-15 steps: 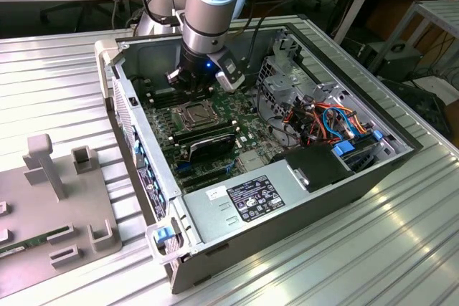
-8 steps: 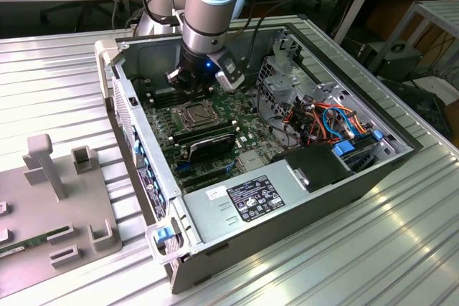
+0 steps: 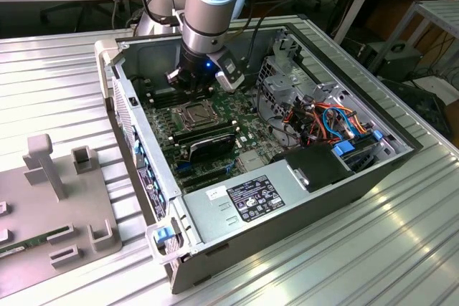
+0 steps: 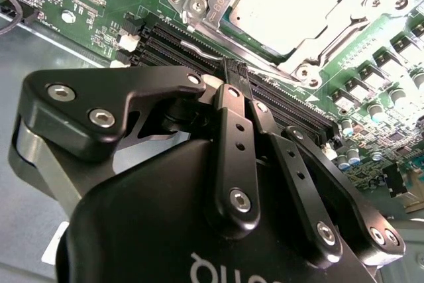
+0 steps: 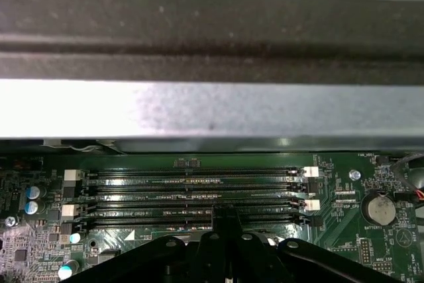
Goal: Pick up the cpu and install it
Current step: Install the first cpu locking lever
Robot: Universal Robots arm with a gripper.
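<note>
The cpu (image 4: 291, 1), a square chip with a dull silver-grey top, lies inside the socket's metal frame (image 4: 199, 4) on the green motherboard (image 3: 247, 123). In the exterior view the socket (image 3: 193, 114) sits near the middle of the board. My gripper (image 4: 235, 71) hangs low inside the open computer case, just beside the socket and over the black memory slots (image 5: 192, 193). Its two black fingers are pressed together with nothing between them. In the first wrist view the gripper (image 5: 225, 213) tips point at the slot row, and in the exterior view the gripper (image 3: 190, 80) stands behind the socket.
The case walls (image 3: 136, 127) surround the board. A power supply (image 3: 244, 202) lies at the near end, with coloured cables (image 3: 330, 120) and a drive cage (image 3: 283, 84) on the exterior view's right. A grey fixture (image 3: 68, 206) holding a green memory stick (image 3: 14, 247) rests outside on the left.
</note>
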